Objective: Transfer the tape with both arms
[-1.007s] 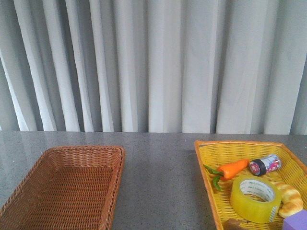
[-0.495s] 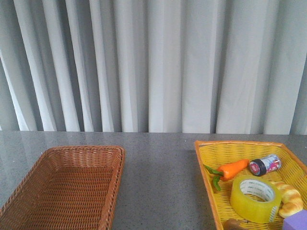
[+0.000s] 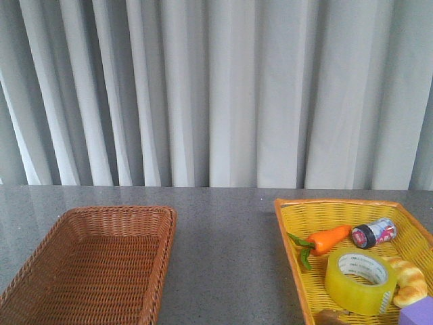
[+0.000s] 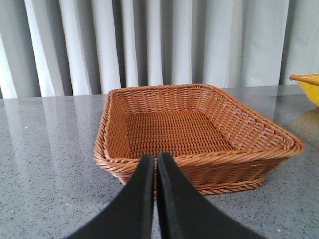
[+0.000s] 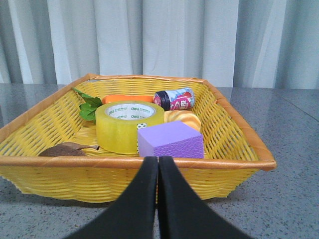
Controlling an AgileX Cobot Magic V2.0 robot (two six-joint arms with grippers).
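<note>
the speckled grey stone-look tabletop (image 3: 223,237) carries two things directly: a brown woven wicker basket (image 4: 119,162) just ahead of the left end effector (image 4: 156,164), and a yellow woven plastic basket (image 5: 234,134) just ahead of the right end effector (image 5: 158,167).

Tape (image 3: 359,279) in right basket (image 3: 291,233) (flat).

We see a grey speckled stone-look desk (image 4: 45,164) with a glossy, reflecting surface. The brown woven wicker basket (image 4: 199,124) looks rough and matt; the yellow woven basket (image 5: 60,174) has a smoother sheen. The translucent yellow plastic tape roll (image 5: 124,127) shines, beside a purple block (image 5: 172,140) with a pebbled matt skin.
</note>
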